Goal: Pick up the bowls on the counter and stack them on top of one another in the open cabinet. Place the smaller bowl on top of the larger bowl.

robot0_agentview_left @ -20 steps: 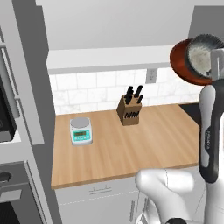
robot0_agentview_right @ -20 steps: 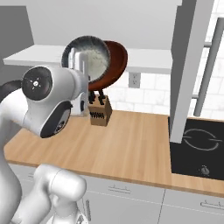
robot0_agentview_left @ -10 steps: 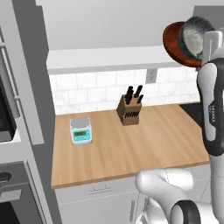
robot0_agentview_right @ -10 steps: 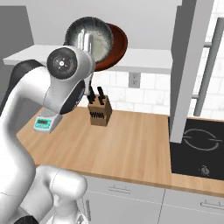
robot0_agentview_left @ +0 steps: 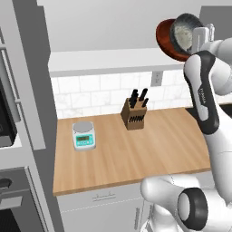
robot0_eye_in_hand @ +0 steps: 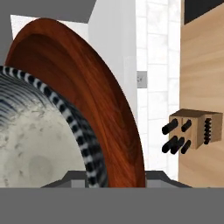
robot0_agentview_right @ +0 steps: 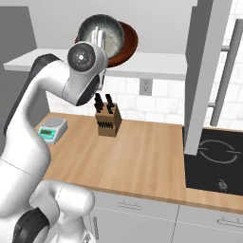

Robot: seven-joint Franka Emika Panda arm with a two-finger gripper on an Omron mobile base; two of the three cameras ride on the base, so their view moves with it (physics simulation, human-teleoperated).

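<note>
You have the small dark grey speckled bowl [robot0_agentview_left: 185,32] nested in the wide glossy reddish-brown bowl [robot0_agentview_right: 127,42], both tipped on edge above the white cabinet ledge [robot0_agentview_left: 113,60], apparently gripped by the end effector [robot0_agentview_left: 199,37], so further tilt could slide them out.

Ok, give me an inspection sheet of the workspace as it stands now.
Surface: wood counter, no bowls on it.
Job's things: grey bowl nested in the red-brown bowl, both tipped on edge and held up at the level of the open cabinet, above its ledge; not set down.
Clutter: knife block near the wall; scale at the counter's left end.
Gripper: at the bowls' rim; fingers closed on it, holding the bowls.
Cables: nothing seen.
Surroundings: tiled backsplash with an outlet; cooktop right of the counter; oven unit at left.
</note>
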